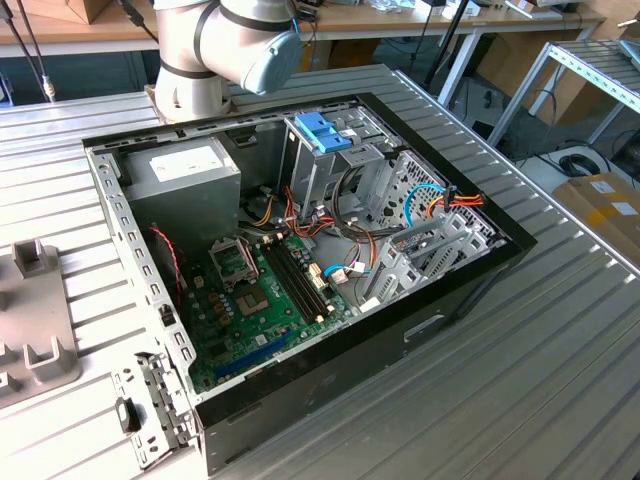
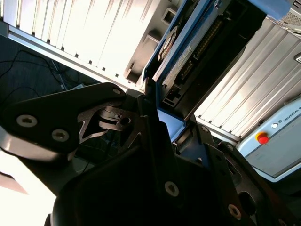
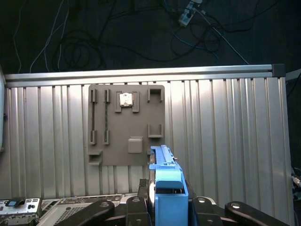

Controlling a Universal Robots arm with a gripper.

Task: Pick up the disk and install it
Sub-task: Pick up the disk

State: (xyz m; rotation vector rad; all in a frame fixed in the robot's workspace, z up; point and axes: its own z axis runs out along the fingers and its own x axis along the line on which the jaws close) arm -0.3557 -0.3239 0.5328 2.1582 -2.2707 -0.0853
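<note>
My gripper [image 3: 167, 200] is shut on the disk [image 3: 165, 181], which stands on edge between the black fingers [image 3: 136, 207] with its light-blue frame showing. In the second wrist view the disk [image 2: 207, 37] shows its dark circuit-board side and connector, with the blue frame along one edge, clamped in the gripper [image 2: 171, 125]. I hold it in the air above the ribbed metal table [image 3: 225, 141], near a grey fixture plate [image 3: 126, 125]. The open computer case [image 1: 300, 250] lies on the table in the exterior view, with a metal drive cage [image 1: 350, 165] inside it.
A blue latch [image 1: 322, 130] tops the cage. The case also holds a motherboard [image 1: 260, 300], a grey power supply box [image 1: 185, 175] and loose cables [image 1: 440, 205]. The arm's base [image 1: 225, 50] stands behind the case. A grey fixture plate [image 1: 35, 320] lies at the exterior view's left.
</note>
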